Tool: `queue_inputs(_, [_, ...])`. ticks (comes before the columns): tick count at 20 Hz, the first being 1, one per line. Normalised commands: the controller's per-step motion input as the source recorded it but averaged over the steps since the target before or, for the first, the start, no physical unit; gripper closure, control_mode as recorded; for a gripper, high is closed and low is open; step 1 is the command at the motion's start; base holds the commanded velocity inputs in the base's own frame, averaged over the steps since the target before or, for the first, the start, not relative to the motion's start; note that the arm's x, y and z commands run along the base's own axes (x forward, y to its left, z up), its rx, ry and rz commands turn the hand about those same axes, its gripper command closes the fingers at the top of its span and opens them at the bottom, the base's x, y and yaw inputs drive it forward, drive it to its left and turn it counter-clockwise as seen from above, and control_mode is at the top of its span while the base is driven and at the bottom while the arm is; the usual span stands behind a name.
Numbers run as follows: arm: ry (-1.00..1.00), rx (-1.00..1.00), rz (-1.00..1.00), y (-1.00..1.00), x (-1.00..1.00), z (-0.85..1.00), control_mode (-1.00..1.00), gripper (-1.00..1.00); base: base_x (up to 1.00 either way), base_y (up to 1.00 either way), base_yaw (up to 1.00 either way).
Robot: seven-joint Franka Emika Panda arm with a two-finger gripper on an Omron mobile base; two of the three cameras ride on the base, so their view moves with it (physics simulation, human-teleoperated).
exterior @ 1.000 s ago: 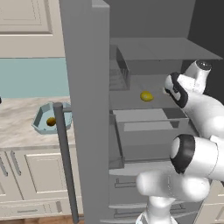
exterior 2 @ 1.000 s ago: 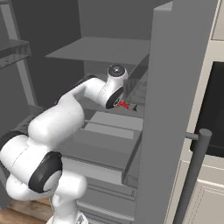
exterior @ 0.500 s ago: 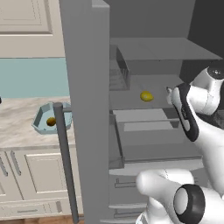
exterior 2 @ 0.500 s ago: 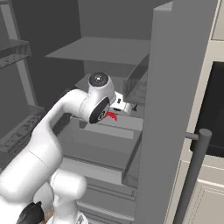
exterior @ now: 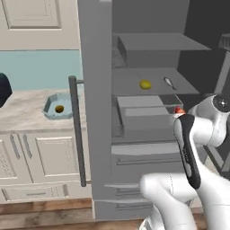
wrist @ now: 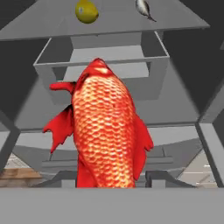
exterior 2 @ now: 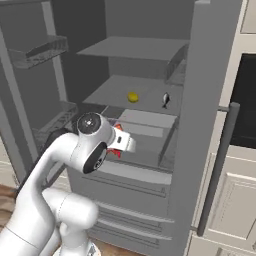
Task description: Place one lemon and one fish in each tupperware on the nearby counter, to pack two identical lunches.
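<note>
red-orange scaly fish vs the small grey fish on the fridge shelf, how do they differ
The red-orange scaly fish is bright and held in the gripper; the small grey fish is dull silver-grey and lies loose on the grey fridge shelf, beside the yellow lemon. Only the grey fish is slender.

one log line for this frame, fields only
end effector: shut on red fish | place: before open fridge | shelf: lemon, grey fish | tupperware: one lemon
</note>
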Motion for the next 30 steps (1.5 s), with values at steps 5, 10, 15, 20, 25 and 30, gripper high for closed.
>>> queue_inputs(5, [0.0,0.0,0.0,0.0,0.0,0.0,1.0,1.0,-1.0,0.5,0.0])
queue_inputs(10, [0.0,0.0,0.0,0.0,0.0,0.0,1.0,1.0,-1.0,0.78,0.0])
queue_inputs(15, [0.0,0.0,0.0,0.0,0.0,0.0,1.0,1.0,-1.0,1.0,0.06])
queue_inputs(20, [0.0,0.0,0.0,0.0,0.0,0.0,1.0,1.0,-0.86,1.0,0.01])
queue_inputs(25, [0.0,0.0,0.0,0.0,0.0,0.0,1.0,1.0,0.02,1.0,0.01])
queue_inputs(30, [0.0,0.0,0.0,0.0,0.0,0.0,1.0,1.0,0.29,1.0,0.15])
